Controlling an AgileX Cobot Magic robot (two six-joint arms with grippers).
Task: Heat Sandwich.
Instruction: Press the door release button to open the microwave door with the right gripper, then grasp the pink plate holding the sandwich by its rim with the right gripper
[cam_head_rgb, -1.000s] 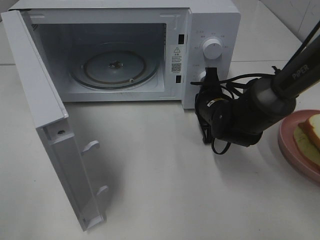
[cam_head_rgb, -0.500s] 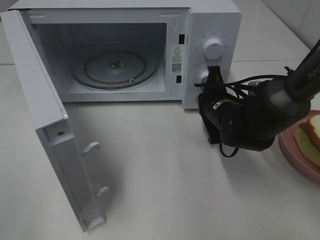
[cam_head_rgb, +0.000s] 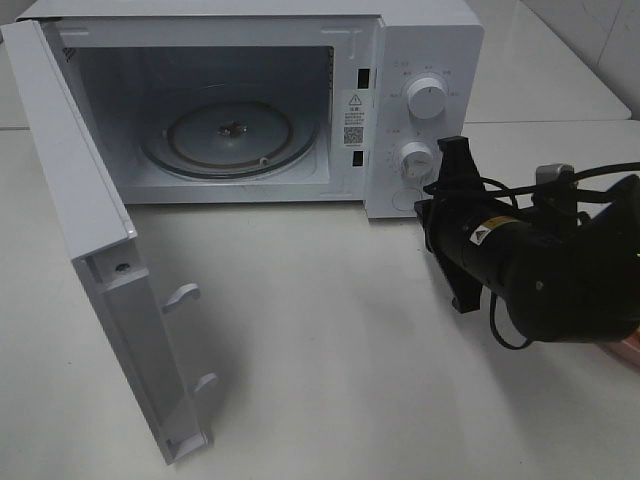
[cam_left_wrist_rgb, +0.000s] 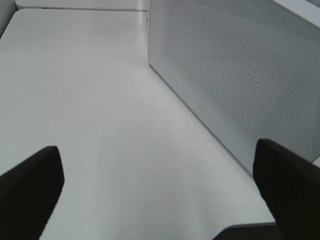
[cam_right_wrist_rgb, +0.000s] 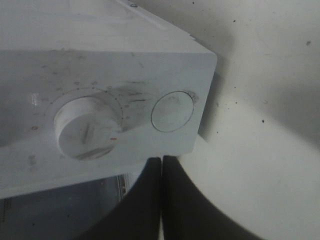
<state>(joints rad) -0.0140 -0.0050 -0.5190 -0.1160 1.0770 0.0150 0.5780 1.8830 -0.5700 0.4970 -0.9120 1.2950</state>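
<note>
The sandwich is hidden behind my right arm in the exterior view. The white microwave (cam_head_rgb: 420, 40) stands with its door (cam_head_rgb: 100, 260) swung wide open and its glass turntable (cam_head_rgb: 230, 135) bare. My right gripper (cam_head_rgb: 428, 205) is shut with nothing in it. Its tips (cam_right_wrist_rgb: 161, 159) sit just in front of the round button (cam_right_wrist_rgb: 172, 111) below the lower knob (cam_right_wrist_rgb: 87, 129). My left gripper (cam_left_wrist_rgb: 160, 192) is open over bare table beside the microwave's open door; it does not show in the exterior view.
The open door juts far out over the table's front left. A sliver of pink plate (cam_head_rgb: 630, 352) shows under my right arm at the right edge. Two knobs (cam_head_rgb: 427, 98) sit on the control panel.
My right arm has swung to the right and toward the front, with its gripper still by the lower knob. It now covers the plate and sandwich that showed earlier. The left arm has not moved.
</note>
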